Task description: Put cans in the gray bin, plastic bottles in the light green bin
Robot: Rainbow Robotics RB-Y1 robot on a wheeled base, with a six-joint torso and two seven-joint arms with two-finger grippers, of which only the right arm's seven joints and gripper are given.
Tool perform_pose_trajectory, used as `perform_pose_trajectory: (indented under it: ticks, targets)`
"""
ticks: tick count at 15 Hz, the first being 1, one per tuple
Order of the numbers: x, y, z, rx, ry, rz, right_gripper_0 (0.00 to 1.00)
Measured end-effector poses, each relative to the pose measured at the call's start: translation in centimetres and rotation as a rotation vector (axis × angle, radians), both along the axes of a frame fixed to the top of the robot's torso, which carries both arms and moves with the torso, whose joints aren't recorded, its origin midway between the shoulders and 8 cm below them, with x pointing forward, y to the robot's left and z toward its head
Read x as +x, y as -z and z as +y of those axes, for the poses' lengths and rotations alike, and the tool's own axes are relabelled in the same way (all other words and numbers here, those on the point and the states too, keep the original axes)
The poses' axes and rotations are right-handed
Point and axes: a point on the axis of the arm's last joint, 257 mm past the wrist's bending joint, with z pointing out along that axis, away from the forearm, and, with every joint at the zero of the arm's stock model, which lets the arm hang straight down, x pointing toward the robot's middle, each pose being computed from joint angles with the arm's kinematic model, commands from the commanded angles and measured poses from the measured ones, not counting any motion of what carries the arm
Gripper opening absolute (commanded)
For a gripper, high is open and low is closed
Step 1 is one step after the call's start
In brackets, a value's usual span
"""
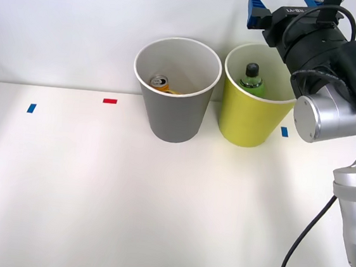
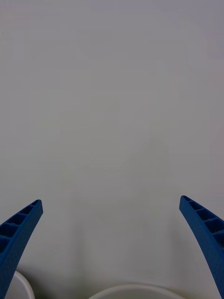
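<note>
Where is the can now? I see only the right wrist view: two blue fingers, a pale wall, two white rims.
Observer: The can lies inside the gray bin, leaning toward its left wall.
Operator: And the plastic bottle?
Observer: The bottle stands upright inside the light green bin, black cap up.
Operator: How do the bins stand to each other?
Observer: Side by side at the back of the table, the gray one on the robot's left, almost touching.
Operator: Where is my gripper against them?
Observer: The right gripper is open and holds nothing; in the front view its blue finger sits above the light green bin.
</note>
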Motion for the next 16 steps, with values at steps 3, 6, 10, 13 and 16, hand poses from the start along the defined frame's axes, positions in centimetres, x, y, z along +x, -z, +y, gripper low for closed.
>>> perform_pose_trajectory:
  ticks: [3,6,10,13,16]
  targets:
    - [-2.5,0.1,0.3,-0.004,-0.039,-0.015,1.00]
    - [-7.0,1.8,0.1,0.009,-0.066,-0.016,1.00]
    - [-14.1,4.6,-0.8,0.015,-0.086,0.015,1.00]
    - [-18.1,7.2,-1.8,0.030,-0.090,0.041,1.00]
    - [-21.1,9.7,-3.0,0.062,-0.092,0.037,1.00]
